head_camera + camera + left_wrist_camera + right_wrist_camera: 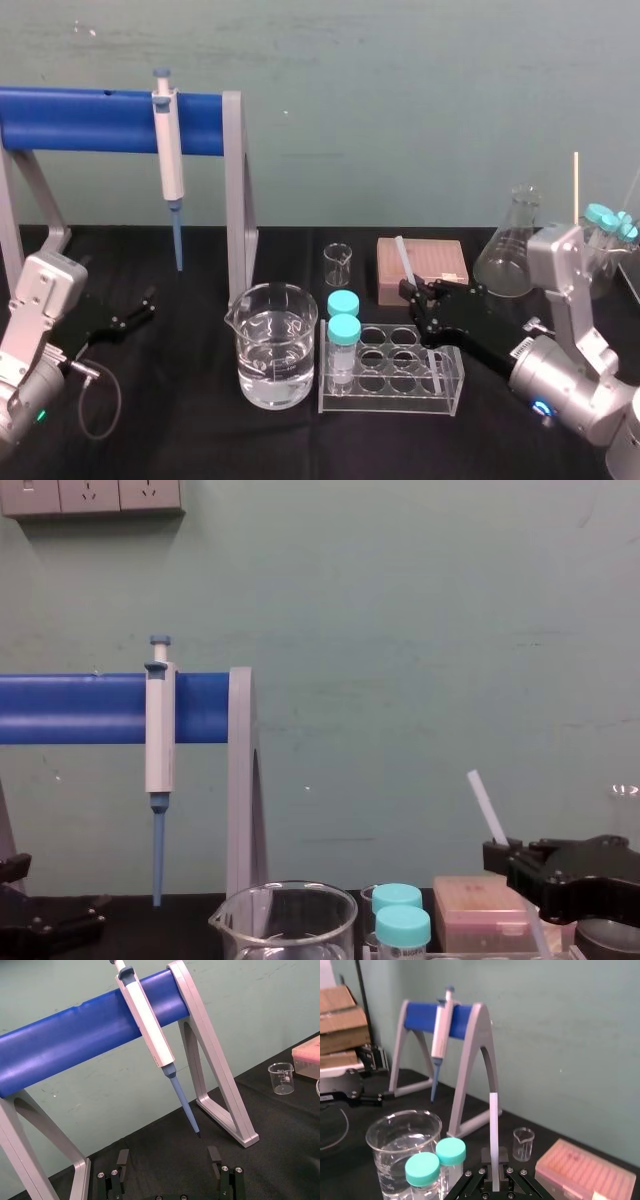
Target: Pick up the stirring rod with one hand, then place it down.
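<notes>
Black desk (200, 430) with lab gear spread over it. The right gripper (413, 296) sits centre-right in the head view, just in front of the pink tip box (435, 262) and behind the clear tube rack (395, 378). Its fingers (502, 1156) are pinching the stirring rod (403, 258). The rod sticks up out of the grip, and its top end shows against the tip box in the head view. In the chest view the rod leans toward the frame's left, at the lower right of the picture.

The left gripper (140, 308) is down at the lower left of the head view, resting low by the leg of the blue stand (90, 120). Its fingers (122, 1160) are spread wide apart, well away from the rod.

Other stuff:
- A big beaker (275, 345) of water is at lower centre, just left of the rack.
- Two teal-capped tubes (344, 330) stand in the rack's left end.
- A pipette (168, 160) hangs off the blue bar at upper left.
- A flask (510, 250) is just right of the tip box.
</notes>
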Robot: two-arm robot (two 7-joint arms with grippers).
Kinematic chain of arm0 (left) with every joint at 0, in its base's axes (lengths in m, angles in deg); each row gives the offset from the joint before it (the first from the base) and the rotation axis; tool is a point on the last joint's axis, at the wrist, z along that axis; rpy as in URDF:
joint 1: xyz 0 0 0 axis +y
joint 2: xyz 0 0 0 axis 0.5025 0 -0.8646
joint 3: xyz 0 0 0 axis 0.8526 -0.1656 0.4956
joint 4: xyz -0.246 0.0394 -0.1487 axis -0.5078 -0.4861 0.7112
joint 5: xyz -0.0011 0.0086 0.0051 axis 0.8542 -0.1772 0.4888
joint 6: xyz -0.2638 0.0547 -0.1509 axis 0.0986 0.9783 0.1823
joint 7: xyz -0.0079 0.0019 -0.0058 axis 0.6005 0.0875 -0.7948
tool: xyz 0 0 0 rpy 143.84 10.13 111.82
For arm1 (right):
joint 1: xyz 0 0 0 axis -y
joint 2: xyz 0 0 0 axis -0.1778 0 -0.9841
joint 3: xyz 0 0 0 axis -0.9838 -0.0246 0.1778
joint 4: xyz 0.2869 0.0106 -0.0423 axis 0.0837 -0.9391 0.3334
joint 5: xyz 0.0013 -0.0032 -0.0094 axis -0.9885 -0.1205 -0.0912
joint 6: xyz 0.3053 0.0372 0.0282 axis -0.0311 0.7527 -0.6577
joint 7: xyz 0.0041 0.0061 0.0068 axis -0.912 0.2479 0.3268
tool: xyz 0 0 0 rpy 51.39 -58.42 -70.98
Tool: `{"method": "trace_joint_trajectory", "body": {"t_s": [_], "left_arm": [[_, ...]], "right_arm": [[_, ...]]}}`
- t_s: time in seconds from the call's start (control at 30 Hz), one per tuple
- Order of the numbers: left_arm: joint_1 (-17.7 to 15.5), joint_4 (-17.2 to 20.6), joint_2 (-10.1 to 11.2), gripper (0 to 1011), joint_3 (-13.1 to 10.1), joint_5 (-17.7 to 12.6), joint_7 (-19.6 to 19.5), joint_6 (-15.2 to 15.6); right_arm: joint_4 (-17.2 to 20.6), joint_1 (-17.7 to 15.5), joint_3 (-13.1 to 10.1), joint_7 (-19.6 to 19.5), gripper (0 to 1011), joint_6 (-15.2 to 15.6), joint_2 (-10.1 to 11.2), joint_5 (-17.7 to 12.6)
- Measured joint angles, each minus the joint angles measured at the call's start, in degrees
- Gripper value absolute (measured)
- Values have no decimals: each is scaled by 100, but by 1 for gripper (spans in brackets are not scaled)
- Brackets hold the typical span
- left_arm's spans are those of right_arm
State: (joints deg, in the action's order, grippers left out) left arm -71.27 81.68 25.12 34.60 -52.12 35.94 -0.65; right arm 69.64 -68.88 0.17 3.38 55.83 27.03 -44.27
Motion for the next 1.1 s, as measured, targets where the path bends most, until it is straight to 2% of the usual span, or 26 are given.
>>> {"method": "trace_joint_trajectory", "body": {"t_s": [0.27, 0.37, 0.4, 0.53, 0.77, 1.1], "left_arm": [[0, 0, 0, 1000, 0, 0, 0, 0], [0, 0, 0, 1000, 0, 0, 0, 0], [0, 0, 0, 1000, 0, 0, 0, 0], [0, 0, 0, 1000, 0, 0, 0, 0], [0, 0, 0, 1000, 0, 0, 0, 0], [0, 0, 0, 1000, 0, 0, 0, 0]], "right_arm": [[31, -325, -256, 115, 67, -841, -50, 50], [64, -446, -423, 153, 67, -1149, -131, -45], [64, -446, -423, 153, 67, -1149, -131, -45], [112, -506, -616, 294, 67, -1460, -268, -279], [358, -438, -861, 444, 67, -1641, -409, -627], [672, -388, -1061, 504, 67, -1754, -364, -679]]}}
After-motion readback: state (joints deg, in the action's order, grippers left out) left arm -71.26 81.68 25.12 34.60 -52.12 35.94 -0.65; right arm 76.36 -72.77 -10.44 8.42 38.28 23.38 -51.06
